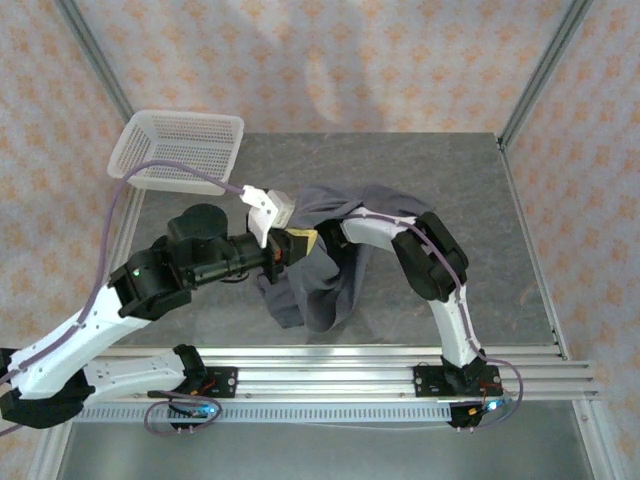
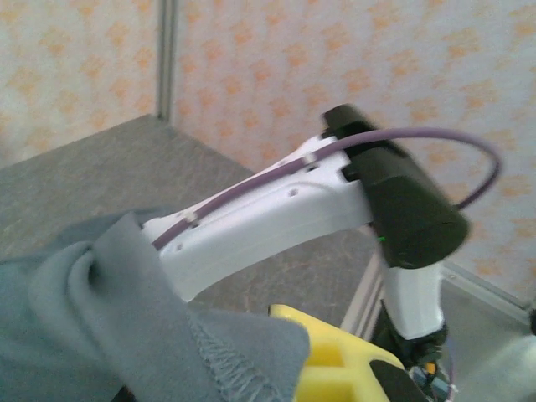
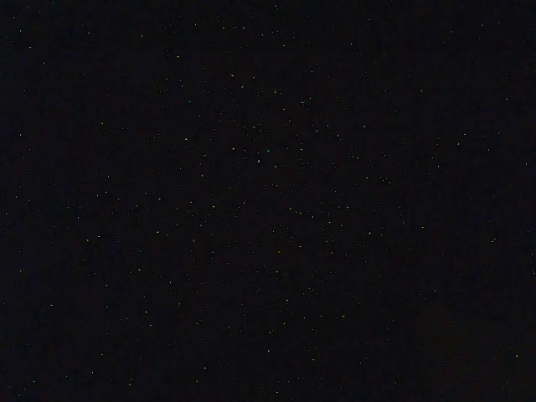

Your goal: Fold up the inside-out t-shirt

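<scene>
Top external view gives me the count: one white basket (image 1: 180,150), one inside-out t-shirt (image 1: 320,290), two arms and one grey table (image 1: 450,190). I take the basket as my mark; it sits at the table's far left corner, tilted, with its left edge hanging over the table's side. The t-shirt is nearer to me than the basket and off to its right, a bunched dark slate-grey heap in the middle of the table rather than spread flat, with one fold trailing toward the rail at the near edge. The left gripper (image 1: 298,242) is just right of the basket's near right corner, and its jaws are closed on a pinch of the shirt. In the left wrist view a stitched hem of the cloth (image 2: 100,318) drapes against one yellow finger (image 2: 343,368). The right arm (image 1: 430,260) bends in from further right of the basket, and its white forearm (image 2: 276,218) crosses above the cloth with one purple cable (image 2: 251,172) running along it. Its end goes into the shirt, so I cannot tell how the right gripper's jaws stand or whether they grip anything. The right wrist feed is dark and I can make out nothing there.
</scene>
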Robot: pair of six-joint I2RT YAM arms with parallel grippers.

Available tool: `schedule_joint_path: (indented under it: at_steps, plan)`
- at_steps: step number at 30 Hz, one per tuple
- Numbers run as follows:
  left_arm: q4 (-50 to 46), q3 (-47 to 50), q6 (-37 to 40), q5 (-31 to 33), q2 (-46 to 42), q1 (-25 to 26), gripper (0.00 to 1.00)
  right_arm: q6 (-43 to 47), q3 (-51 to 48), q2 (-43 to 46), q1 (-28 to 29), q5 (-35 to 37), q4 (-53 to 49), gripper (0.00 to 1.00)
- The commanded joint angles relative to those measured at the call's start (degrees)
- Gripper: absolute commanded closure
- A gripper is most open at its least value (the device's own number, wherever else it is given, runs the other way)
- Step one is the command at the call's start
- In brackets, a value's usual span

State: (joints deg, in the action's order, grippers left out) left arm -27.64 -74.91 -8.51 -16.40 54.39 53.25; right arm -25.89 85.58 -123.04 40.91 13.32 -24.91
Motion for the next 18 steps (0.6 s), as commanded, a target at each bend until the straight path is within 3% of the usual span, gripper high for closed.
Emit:
schedule_joint_path:
  at_steps: [1, 6, 9, 11, 13, 15, 18]
  plan:
    - [9.0, -0.1, 3.1, -5.6, -6.2, 0.3, 1.00, 0.8, -0.4, -5.8, -0.4, 3.8, -10.7, 0.13]
    - [8.7, -0.6, 6.0, -3.3, -9.7, 0.3, 1.00, 1.1, 1.9, -7.0, -0.4, 6.5, -14.1, 0.14]
    - [4.7, -2.0, 7.3, 0.5, -8.2, 0.4, 1.00, 1.6, 1.9, -7.3, -0.4, 4.9, -14.7, 0.25]
    - [2.6, -2.3, 7.3, 2.6, -6.8, 0.3, 1.00, 2.3, 1.1, -7.2, -0.5, 2.5, -13.6, 0.41]
    - [1.7, -1.8, 6.6, 5.7, -5.5, 0.3, 1.00, 3.6, 0.6, -6.9, -0.5, 0.6, -13.0, 0.68]
    - [1.0, -1.6, 5.0, 10.7, -4.3, 0.3, 1.00, 4.1, -1.6, -4.6, -0.5, -1.1, -10.8, 0.87]
    - [-3.1, -3.4, 2.8, 22.1, -0.6, -0.2, 1.00, 4.6, -8.5, 4.1, -0.5, -5.8, -3.8, 1.00]
